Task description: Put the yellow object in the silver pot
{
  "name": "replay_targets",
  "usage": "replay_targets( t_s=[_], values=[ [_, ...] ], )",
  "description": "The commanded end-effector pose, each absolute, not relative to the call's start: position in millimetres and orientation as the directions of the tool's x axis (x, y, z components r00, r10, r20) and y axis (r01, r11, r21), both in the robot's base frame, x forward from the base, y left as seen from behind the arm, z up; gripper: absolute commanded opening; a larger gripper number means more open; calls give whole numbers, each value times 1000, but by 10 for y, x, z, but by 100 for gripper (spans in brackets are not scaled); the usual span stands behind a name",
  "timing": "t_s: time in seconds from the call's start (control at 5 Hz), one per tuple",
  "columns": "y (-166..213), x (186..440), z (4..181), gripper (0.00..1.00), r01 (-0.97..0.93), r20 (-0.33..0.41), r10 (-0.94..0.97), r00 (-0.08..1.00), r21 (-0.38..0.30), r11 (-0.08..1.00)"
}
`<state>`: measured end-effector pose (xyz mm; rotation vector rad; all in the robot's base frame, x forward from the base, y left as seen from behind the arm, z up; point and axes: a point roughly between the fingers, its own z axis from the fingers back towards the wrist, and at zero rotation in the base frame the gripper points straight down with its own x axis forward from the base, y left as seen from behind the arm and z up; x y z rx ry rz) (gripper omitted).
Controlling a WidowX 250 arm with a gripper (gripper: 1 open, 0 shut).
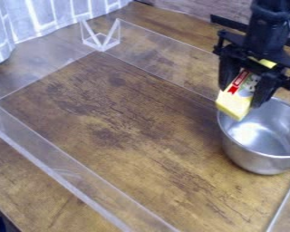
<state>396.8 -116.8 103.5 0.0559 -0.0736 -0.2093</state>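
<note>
The yellow object point(237, 100), a small block with a red-and-white label, hangs tilted between the black fingers of my gripper point(249, 89), which is shut on it and points down. It hovers just over the back-left rim of the silver pot point(266, 139), a shiny round bowl at the right edge of the view. The block's lower end is close above the rim, not touching the pot's floor. The upper part of the arm runs out of the top of the frame.
The pot stands on a worn wooden tabletop point(135, 118) enclosed by low clear plastic walls point(44, 149). A clear triangular stand point(101, 34) sits at the back left, near a pale curtain point(39, 18).
</note>
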Motion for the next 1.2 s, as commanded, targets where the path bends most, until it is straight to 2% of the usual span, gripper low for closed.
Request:
replay_targets(
  t_s=[0.0,0.2,0.4,0.8,1.0],
  values=[
    [-1344,4129,1355,0,235,145,-240,960,50,971],
    [-1435,4090,1285,100,243,146,-246,958,40,969],
    [-1377,4112,1133,100,256,138,-259,956,42,966],
    [-1190,4049,979,100,206,124,-210,970,48,977],
    [-1170,3998,928,0,179,121,-184,975,47,983]
  ],
)
